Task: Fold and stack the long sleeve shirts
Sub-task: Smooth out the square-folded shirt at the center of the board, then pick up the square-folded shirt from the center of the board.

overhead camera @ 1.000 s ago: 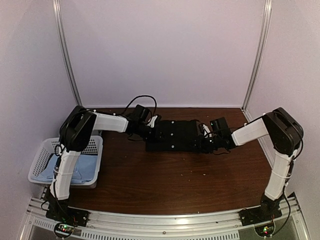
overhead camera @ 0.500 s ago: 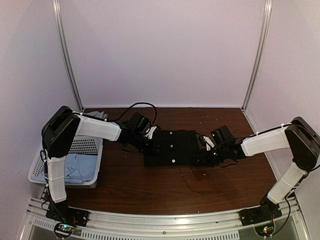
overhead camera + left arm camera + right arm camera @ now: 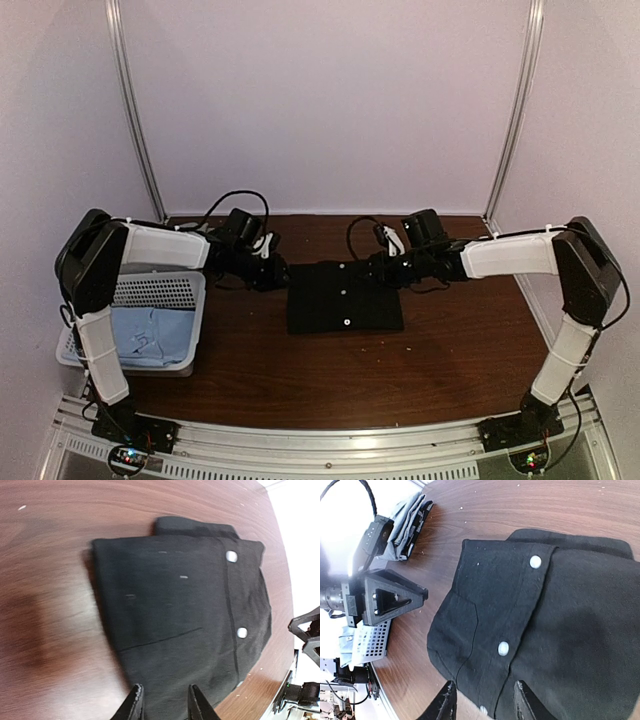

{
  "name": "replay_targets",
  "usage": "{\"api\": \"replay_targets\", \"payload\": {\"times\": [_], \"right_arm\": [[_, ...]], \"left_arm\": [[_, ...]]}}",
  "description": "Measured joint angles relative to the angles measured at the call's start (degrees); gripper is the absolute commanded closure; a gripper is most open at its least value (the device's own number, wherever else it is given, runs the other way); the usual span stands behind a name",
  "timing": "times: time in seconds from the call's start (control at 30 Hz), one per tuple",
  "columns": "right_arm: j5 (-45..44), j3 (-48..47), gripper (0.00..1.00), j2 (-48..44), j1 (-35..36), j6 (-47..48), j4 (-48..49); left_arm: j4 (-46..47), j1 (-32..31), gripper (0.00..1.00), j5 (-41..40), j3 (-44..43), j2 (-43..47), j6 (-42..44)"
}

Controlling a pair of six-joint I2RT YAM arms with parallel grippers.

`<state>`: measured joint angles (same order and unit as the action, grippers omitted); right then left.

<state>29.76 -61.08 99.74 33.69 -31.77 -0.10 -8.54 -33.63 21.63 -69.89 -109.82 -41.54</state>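
Observation:
A black long sleeve shirt [image 3: 345, 298] lies folded into a compact rectangle on the brown table, white buttons up. It also shows in the left wrist view [image 3: 180, 610] and the right wrist view [image 3: 545, 620]. My left gripper [image 3: 278, 275] is open and empty at the shirt's back left corner, jaws over its edge [image 3: 164, 702]. My right gripper [image 3: 378, 268] is open and empty at the back right corner, above the cloth [image 3: 485, 702]. A greyish folded shirt [image 3: 409, 522] lies at the back left. A light blue shirt [image 3: 150, 335] lies in the basket.
A white lattice basket [image 3: 160, 292] stands at the table's left edge, near the left arm's base. Vertical metal posts and white walls close in the back and sides. Black cables loop from both wrists over the back of the table.
The black shirt stayed a folded rectangle but shifted slightly toward the front. Both grippers, earlier down at its left and right ends, have drawn back toward the rear corners and are open.

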Motion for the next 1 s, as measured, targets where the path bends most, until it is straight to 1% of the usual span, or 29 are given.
{"api": "replay_targets", "payload": {"times": [0.07, 0.17, 0.23, 0.43, 0.83, 0.9, 1.0], "right_arm": [[1.3, -3.0, 0.6, 4.2, 0.0, -0.2, 1.1], [2.8, -5.2, 0.61, 7.7, 0.1, -0.7, 2.0], [3.7, -6.4, 0.6, 9.8, 0.1, -1.2, 2.5], [5.3, -10.6, 0.6, 16.0, -0.7, -2.5, 3.5], [5.9, -20.2, 0.61, 28.1, -10.1, -8.0, 7.8], [6.4, -20.7, 0.61, 28.8, -10.8, -8.7, 8.7], [6.5, -20.9, 0.61, 28.9, -11.2, -9.2, 8.9]], "left_arm": [[-0.2, 1.2, 0.68, 0.3, 0.6, 0.0, -0.3], [-0.1, 2.0, 0.68, 1.1, 0.8, 0.0, -0.4], [-0.1, 2.1, 0.66, 1.9, 0.8, 0.0, -0.4], [0.0, 2.0, 0.65, 3.3, 1.4, 0.0, -0.4], [0.9, 2.0, 0.65, 5.0, 2.5, -0.9, -0.5], [1.2, 2.0, 0.64, 5.0, 3.0, -1.1, -0.5], [1.4, 2.0, 0.6, 5.3, 3.8, -1.4, -0.6]]}}
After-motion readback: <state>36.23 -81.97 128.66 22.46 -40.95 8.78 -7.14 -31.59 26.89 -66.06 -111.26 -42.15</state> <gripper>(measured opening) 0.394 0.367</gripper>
